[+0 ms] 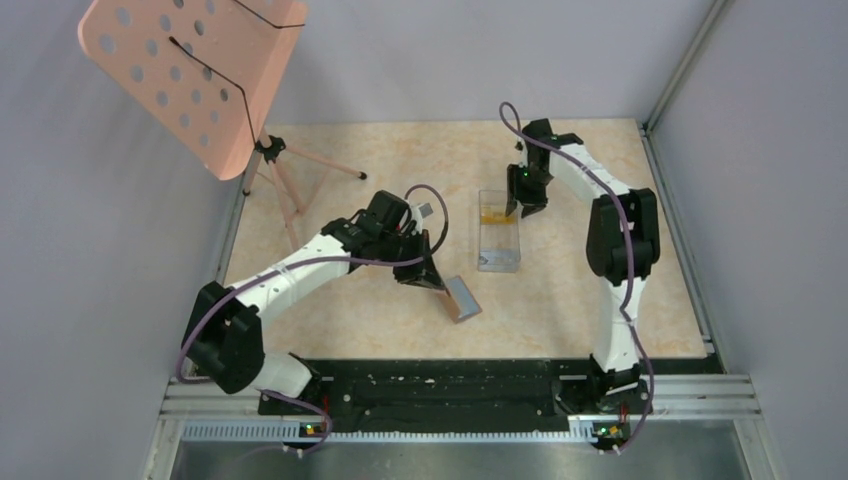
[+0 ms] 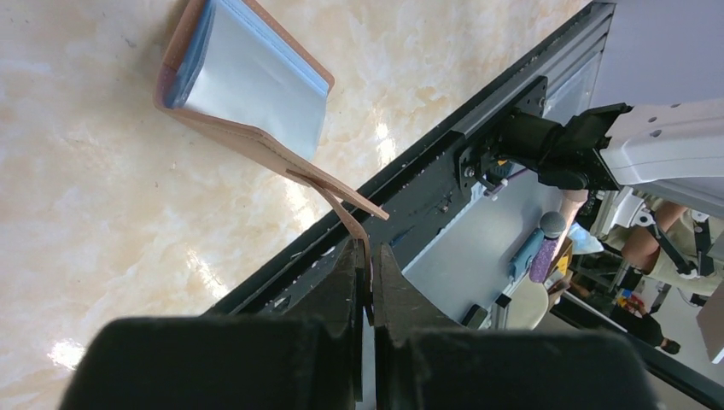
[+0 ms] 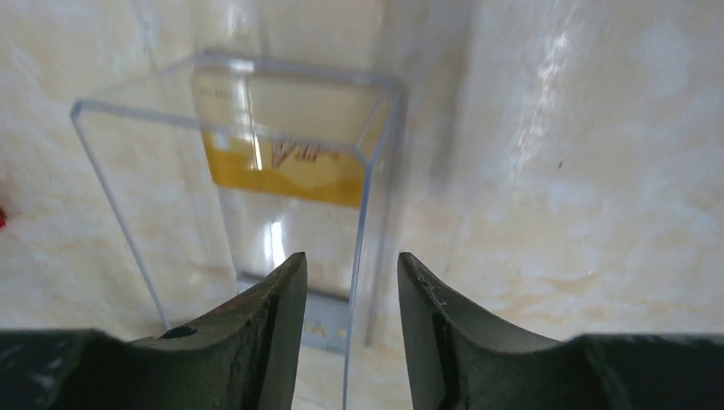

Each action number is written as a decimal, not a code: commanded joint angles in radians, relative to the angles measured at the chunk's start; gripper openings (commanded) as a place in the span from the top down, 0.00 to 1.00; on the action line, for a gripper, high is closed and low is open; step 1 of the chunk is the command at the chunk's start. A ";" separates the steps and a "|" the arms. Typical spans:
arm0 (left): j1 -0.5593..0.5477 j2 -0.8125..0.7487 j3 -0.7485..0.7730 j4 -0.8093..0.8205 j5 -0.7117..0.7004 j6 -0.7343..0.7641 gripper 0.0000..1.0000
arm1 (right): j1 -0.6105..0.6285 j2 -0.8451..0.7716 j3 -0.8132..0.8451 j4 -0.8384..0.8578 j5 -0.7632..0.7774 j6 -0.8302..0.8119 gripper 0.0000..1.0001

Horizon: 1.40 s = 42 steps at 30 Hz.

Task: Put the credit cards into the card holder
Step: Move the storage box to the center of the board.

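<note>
The tan card holder (image 1: 461, 298) is held up half open above the table in front of the left arm, with its blue lining (image 2: 256, 85) showing. My left gripper (image 1: 425, 272) is shut on its thin tan flap (image 2: 346, 213) and pinches it between the fingertips (image 2: 369, 265). A yellow-orange credit card (image 3: 282, 164) and a pale whitish-blue card (image 3: 329, 329) lie inside a clear plastic box (image 1: 498, 232). My right gripper (image 1: 524, 205) hovers at the box's far end. It is open, and its jaws straddle the box's right wall (image 3: 365, 231) without touching it.
A pink perforated stand (image 1: 190, 70) on a tripod stands at the back left. The black rail (image 1: 450, 385) runs along the table's near edge. A speck of red (image 3: 2, 218) shows at the left edge of the right wrist view.
</note>
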 commanded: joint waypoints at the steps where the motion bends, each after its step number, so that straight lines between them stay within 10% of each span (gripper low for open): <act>1: 0.001 -0.088 -0.048 0.068 0.010 -0.026 1.00 | 0.044 -0.189 -0.135 0.022 -0.010 0.074 0.52; 16: 0.000 -0.303 -0.148 0.022 -0.029 -0.041 1.00 | 0.254 -0.466 -0.586 0.362 -0.150 0.369 0.45; 22: -0.001 -0.365 -0.198 -0.004 -0.048 -0.046 1.00 | 0.310 -0.368 -0.472 0.419 -0.211 0.357 0.42; 31: 0.000 -0.402 -0.202 -0.052 -0.088 -0.027 1.00 | 0.249 -0.393 -0.235 0.165 0.135 0.103 0.14; 42: 0.000 -0.379 -0.196 -0.041 -0.099 -0.041 1.00 | 0.163 -0.113 0.032 0.024 0.224 -0.076 0.16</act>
